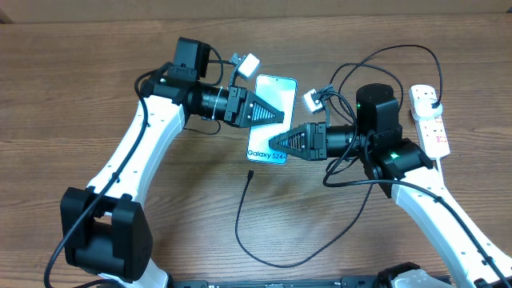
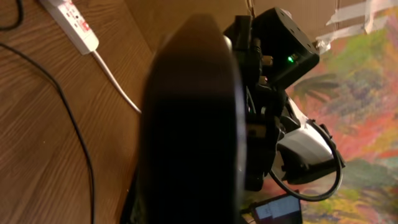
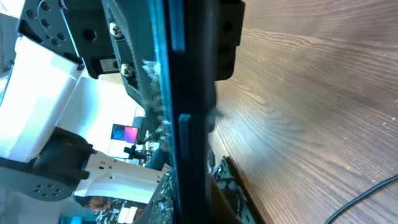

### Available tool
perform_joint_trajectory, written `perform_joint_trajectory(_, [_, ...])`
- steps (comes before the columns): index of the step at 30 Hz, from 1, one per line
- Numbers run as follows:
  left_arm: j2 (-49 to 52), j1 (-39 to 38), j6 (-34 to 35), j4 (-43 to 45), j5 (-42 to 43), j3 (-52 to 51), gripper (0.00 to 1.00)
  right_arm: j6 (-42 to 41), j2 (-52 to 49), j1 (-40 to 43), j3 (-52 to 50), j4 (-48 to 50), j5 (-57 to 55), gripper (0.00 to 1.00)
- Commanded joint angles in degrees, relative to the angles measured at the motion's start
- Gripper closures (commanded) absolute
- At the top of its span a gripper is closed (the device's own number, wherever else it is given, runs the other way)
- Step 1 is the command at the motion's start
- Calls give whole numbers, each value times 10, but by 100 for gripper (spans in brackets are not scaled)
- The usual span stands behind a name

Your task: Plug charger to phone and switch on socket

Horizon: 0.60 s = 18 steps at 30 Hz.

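closed down thin with the right gripper on the phone near its "galaxy s24" end; closed likewise with the left gripper on the opposite long edge, mid-length. just below that end, not touching it, on the table: the charger tip, cable looping rightward under the right arm. far right, well apart: the socket.

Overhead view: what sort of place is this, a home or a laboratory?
Probably a robotics lab bench: two robot arms work at a wooden table, with a phone, a power strip and a charger cable as test items.
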State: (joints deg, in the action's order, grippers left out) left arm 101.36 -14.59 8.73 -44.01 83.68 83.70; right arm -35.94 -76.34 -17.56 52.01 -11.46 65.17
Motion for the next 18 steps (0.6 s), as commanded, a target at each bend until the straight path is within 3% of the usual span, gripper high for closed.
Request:
perform_joint_trajectory(1, [-33, 1, 41, 2, -83, 28, 96, -31, -11, 4, -14, -8, -1, 65])
perform_joint_trajectory(4, [-33, 1, 46, -20, -140, 28, 96, -31, -11, 28, -14, 12, 27, 38])
perform_joint_trajectory(11, [-32, -5, 46, -156, -255, 27, 96, -27, -11, 97, -14, -12, -1, 24])
perform_joint_trajectory(13, [-32, -12, 46, -207, -281, 27, 96, -13, -11, 110, -14, -39, -41, 18])
perform_joint_trajectory(16, [-32, -23, 52, -273, -285, 27, 96, 25, -11, 116, -14, -113, -148, 0])
perform_joint_trajectory(18, [-32, -33, 81, -320, -279, 27, 96, 35, -11, 116, -14, -174, -245, 0])
